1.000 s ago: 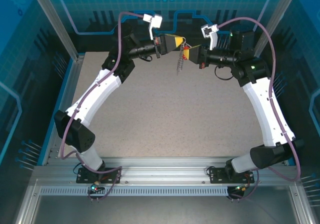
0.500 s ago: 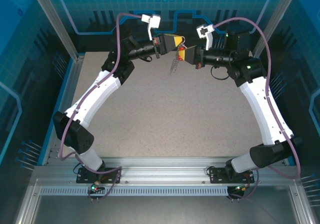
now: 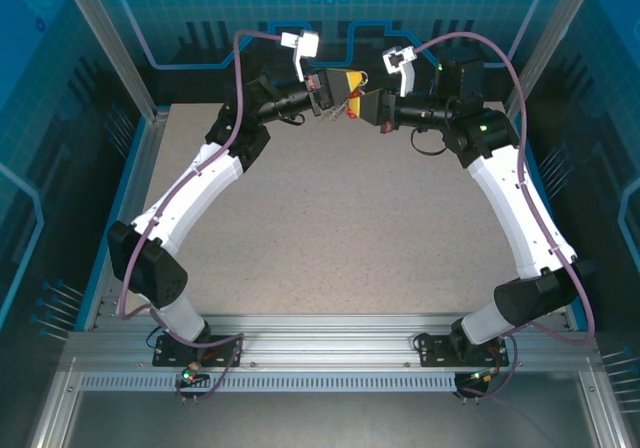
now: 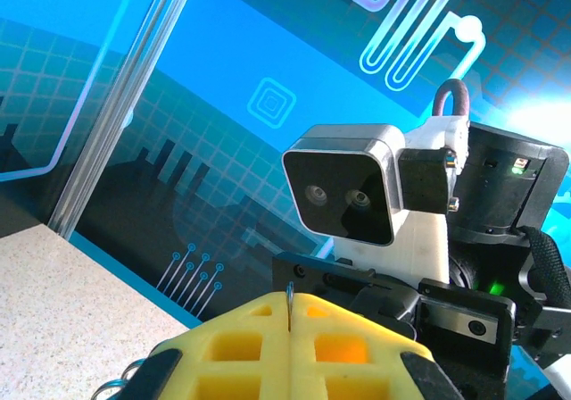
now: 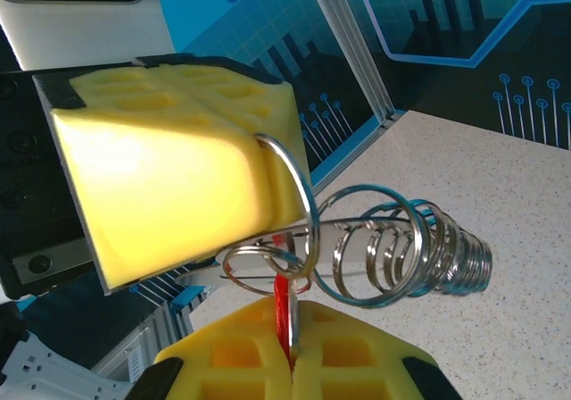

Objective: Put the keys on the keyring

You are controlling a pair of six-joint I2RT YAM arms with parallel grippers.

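Red key point(image 5: 283, 309) sits clamped in jaws of right gripper point(image 5: 290, 346), touching keyring point(image 5: 464, 262).

Red key point(image 5: 284, 315) edge-on, upright, top end at a small wire ring; keyring point(image 5: 393, 253) aloft, silver rings fanned sideways.

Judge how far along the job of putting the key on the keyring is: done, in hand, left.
Done: key and keyring are both held up, close together, above the table. In hand: left jaws shut on a keyring wire loop, right jaws shut on the red key, right at the small rings. Left: threading it. Whether it is already through a ring cannot be told.
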